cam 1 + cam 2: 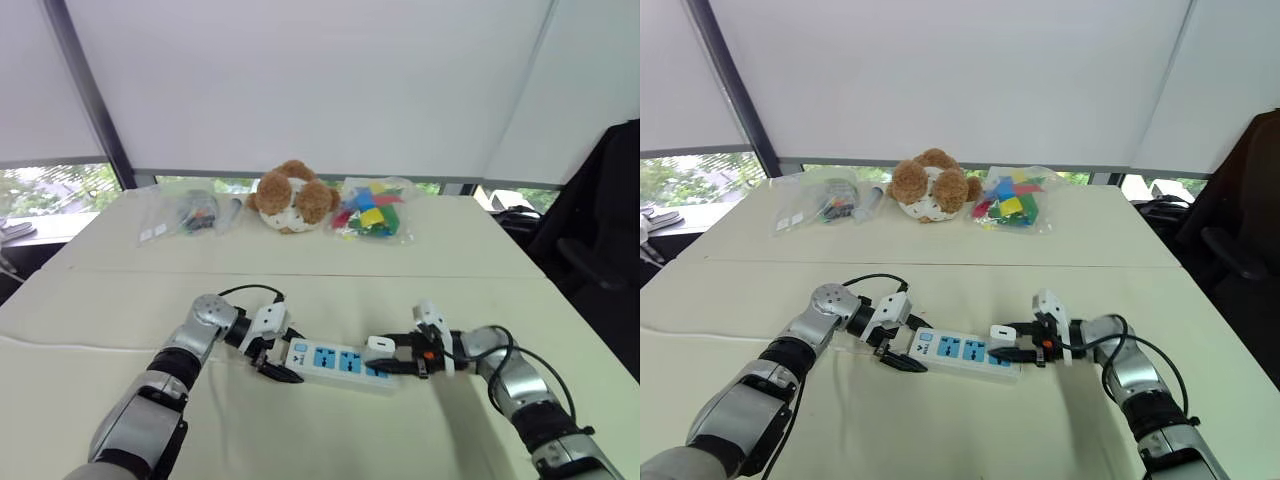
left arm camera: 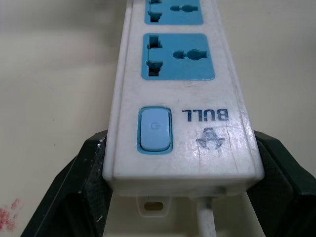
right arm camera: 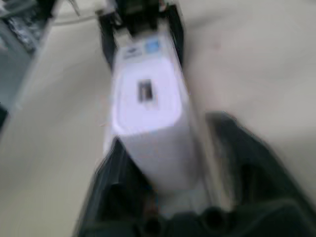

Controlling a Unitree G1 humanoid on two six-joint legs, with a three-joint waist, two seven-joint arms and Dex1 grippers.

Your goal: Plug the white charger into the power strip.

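- Cream table (image 1: 330, 270) under white roller blinds (image 1: 300, 80), with a sliver of window and greenery (image 1: 60, 190) at far left.
- Along the far edge, well apart from the work, left to right: clear plastic bag of small dark parts (image 1: 185, 213), brown-and-white plush toy (image 1: 291, 197), clear bag of bright coloured blocks (image 1: 372, 210). Probably set back there to leave the near area free.
- Near left: left jaws closed on the switch end of the long white power strip with blue sockets (image 1: 335, 360), one black finger (image 2: 74, 187) pressed against each long side, thin white cord (image 2: 205, 222) leaving between them. Judged a bracing hold, to stop the strip sliding or tipping under a push from above.
- Strip flat on the table, sockets up, running from the left jaws toward the right jaws.
- At the strip's right end: small white cube charger (image 1: 381, 344), being let go by the opening right jaws, port face (image 3: 144, 91) turned up, so prongs presumably aimed at the sockets.
- Charger over or on the last socket; cannot tell whether just touching or already seated.
- Likely need: right jaws opened clear of the charger, then backed straight away. Main risk: a skewed retreat levering the strip's end off the table.
- Far right: black office chair (image 1: 600, 220) beside the table, not involved.
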